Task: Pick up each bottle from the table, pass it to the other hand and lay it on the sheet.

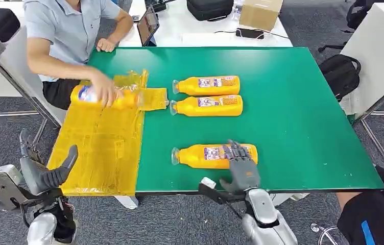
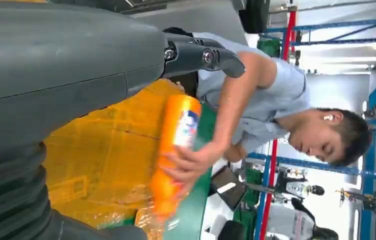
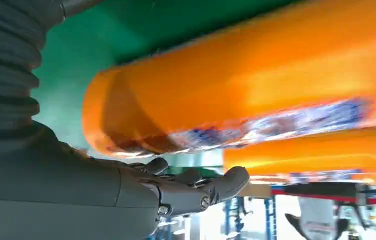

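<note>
**Robot hand reaching an orange bottle on a green table**

Grey carpet surrounds a green-topped table [image 1: 292,117], with white desks, a cardboard box and a black backpack at the far side. Along the table's left edge lies a crinkled yellow plastic sheet [image 1: 103,148].

Three orange plastic bottles with clear caps and printed labels lie on their sides on the green surface, caps pointing left. Two sit side by side at the middle of the table: the farther bottle [image 1: 208,85] and, just beside it, the second bottle [image 1: 208,105]. The nearest bottle [image 1: 200,155] lies apart from them, close to the near edge.

The robot's right hand [image 1: 241,166] moves over the base end of the nearest bottle, its fingers [image 3: 211,187] spread and lying over the bottle, not wrapped around it; whether they press on it cannot be told.

The robot's left hand [image 1: 44,171] hovers at the near left corner beside the sheet, fingers apart and holding nothing.

A person in a light blue shirt [image 1: 72,25] sits at the far left, one hand [image 1: 105,92] on a fourth orange bottle [image 1: 111,97] lying at the sheet's far end.
</note>
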### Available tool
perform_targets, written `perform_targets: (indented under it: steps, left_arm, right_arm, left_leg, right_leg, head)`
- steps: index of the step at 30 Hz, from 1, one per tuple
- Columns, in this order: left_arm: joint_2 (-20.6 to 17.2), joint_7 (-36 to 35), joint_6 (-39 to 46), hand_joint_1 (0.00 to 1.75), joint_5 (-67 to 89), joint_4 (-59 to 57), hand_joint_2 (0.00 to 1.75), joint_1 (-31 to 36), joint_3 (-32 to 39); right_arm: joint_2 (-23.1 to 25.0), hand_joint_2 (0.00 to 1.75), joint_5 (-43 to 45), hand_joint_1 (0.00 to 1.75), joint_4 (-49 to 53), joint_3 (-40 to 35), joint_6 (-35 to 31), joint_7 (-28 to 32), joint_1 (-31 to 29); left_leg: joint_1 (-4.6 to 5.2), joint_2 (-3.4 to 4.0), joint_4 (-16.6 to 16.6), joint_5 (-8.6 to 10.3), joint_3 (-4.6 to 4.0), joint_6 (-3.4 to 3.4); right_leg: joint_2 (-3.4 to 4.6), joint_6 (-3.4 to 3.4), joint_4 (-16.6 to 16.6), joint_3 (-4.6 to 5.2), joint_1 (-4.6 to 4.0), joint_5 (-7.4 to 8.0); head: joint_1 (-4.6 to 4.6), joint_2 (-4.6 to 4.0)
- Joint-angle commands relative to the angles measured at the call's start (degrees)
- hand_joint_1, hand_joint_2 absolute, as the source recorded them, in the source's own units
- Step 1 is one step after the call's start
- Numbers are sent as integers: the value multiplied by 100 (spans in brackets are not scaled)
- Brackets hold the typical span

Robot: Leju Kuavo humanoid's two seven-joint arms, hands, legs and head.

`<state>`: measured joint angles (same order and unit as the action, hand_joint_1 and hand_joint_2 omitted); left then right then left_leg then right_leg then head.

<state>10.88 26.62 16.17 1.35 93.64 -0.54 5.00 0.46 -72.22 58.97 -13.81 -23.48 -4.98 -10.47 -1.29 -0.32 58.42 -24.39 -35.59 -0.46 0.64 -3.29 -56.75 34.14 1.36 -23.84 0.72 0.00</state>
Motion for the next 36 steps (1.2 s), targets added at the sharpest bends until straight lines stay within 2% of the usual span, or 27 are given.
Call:
perform_targets:
  steps: [1,13,17,19,20,21,22,27,28,31,32,36]
  left_arm:
    - [-6,27,-104,0,-97,-358,175,286,-223]
    - [-22,28,-96,0,-93,-341,175,273,-236]
    - [-61,-77,-132,0,-78,-420,175,360,-257]
    - [-74,-136,-165,0,-112,-592,175,486,-267]
    - [-75,-136,-162,0,-111,-631,175,513,-271]
    - [-88,-141,-198,0,-152,-719,175,589,-293]
    - [-97,-141,-197,0,-155,-815,175,647,-304]
    - [-155,-112,-193,0,-202,-849,175,695,-309]
    - [-174,-110,-190,0,-213,-849,175,710,-286]
    - [-182,-124,-258,0,-262,-783,175,662,-272]
    - [-172,-126,-274,0,-265,-772,175,629,-285]
    - [-174,-119,-299,0,-264,-760,175,553,-316]
  right_arm:
    - [-73,175,2,0,-1722,475,-247,261,-995]
    - [19,175,22,0,-1956,482,-147,201,-1113]
    - [74,175,220,0,-2542,504,513,165,-1403]
    - [74,175,453,0,-2900,497,846,405,-1567]
    - [78,175,491,49,-2947,499,880,461,-1585]
    - [70,175,602,147,-3118,499,1059,587,-1641]
    - [67,175,629,171,-3296,465,1178,603,-1700]
    - [43,175,695,175,-3589,380,1278,527,-1755]
    - [50,175,708,150,-3571,395,1181,484,-1735]
    - [-50,175,693,161,-3543,361,1092,323,-1643]
    - [-110,175,681,171,-3528,351,1063,328,-1606]
    - [-167,175,798,175,-3477,435,1035,473,-1540]
  left_leg:
    - [1,2,-6,3,17,11]
    - [0,-4,-5,5,21,13]
    - [-1,3,-8,6,25,15]
    - [-2,2,-4,7,18,10]
    - [-3,1,-10,10,27,13]
    - [-1,2,-8,8,31,10]
    - [-2,-1,-9,10,38,10]
    - [-4,9,-14,15,65,13]
    - [-5,13,-9,7,79,9]
    - [-5,5,-13,2,106,11]
    - [-7,6,-12,-1,112,10]
    - [-7,-5,-22,0,118,14]
  right_leg:
    - [-6,13,9,-18,-3,5]
    - [-11,8,8,-21,-4,5]
    - [-7,14,11,-24,-6,8]
    - [-5,8,6,-15,-5,9]
    - [-11,15,13,-24,-7,11]
    - [-11,10,10,-23,-5,9]
    - [-15,14,13,-29,-6,12]
    - [-7,29,20,-44,-10,27]
    - [-1,24,16,-50,-10,20]
    - [-10,37,21,-27,-10,7]
    - [-7,32,22,-36,-11,5]
    - [-19,28,33,-48,-13,8]
  head:
    - [0,0]
    - [0,0]
    - [0,0]
    - [0,0]
    - [0,0]
    - [0,0]
    - [0,0]
    - [-2,0]
    - [0,0]
    - [2,0]
    - [0,0]
    - [0,0]
